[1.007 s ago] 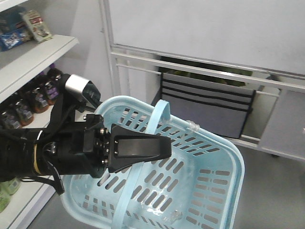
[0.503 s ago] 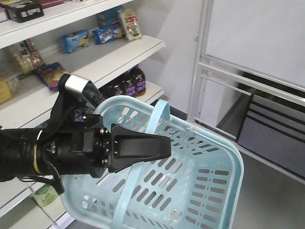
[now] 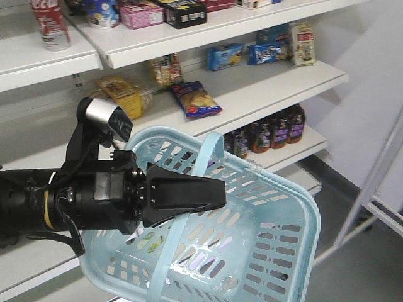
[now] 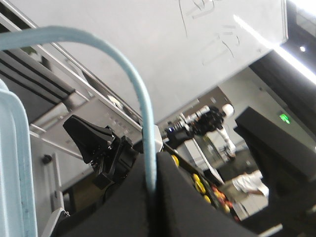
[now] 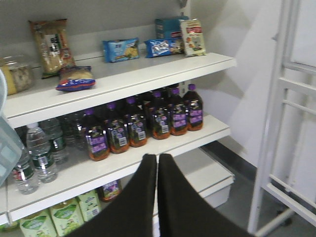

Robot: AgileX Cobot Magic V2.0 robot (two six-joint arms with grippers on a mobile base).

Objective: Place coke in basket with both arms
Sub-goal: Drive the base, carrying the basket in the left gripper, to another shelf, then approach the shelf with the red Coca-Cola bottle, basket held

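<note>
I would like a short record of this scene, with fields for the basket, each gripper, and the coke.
basket: light blue, tilted, held by its handle, nothing seen inside
left gripper: shut on the handle
right gripper: shut, empty, facing the shelves
shelves: dark bottles with purple labels, water bottles, snack packs
coke: not in the basket; on the top shelf, at the left of the front view

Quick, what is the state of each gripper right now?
Left gripper: closed on the basket handle.
Right gripper: closed, holding nothing.
</note>
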